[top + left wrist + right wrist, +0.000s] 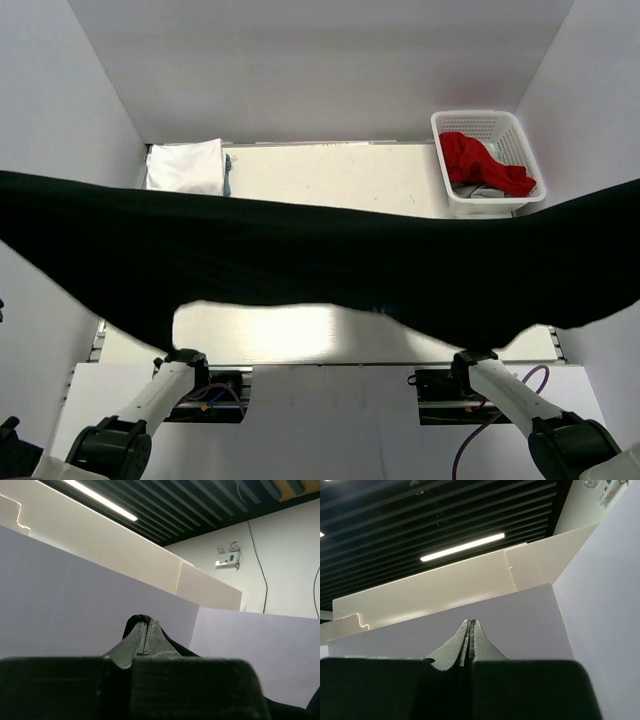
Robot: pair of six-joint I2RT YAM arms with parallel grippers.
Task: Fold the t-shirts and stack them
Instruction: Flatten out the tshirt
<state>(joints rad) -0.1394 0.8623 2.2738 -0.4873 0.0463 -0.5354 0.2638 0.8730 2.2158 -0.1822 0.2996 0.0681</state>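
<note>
Shirt-spreading looks like the step in hand: the black t-shirt (320, 260) hangs stretched wide in the air above the counter (330, 180), hiding most of it. The left tool (148, 630) is pinched together on a bunch of its cloth. The right tool (471, 630) is pressed together too, likely on the shirt's other edge. Next, the 2 tools would need to lower it flat onto the counter, in front of the folded white t-shirt (185, 167) at the back left. No writing or label is readable.
</note>
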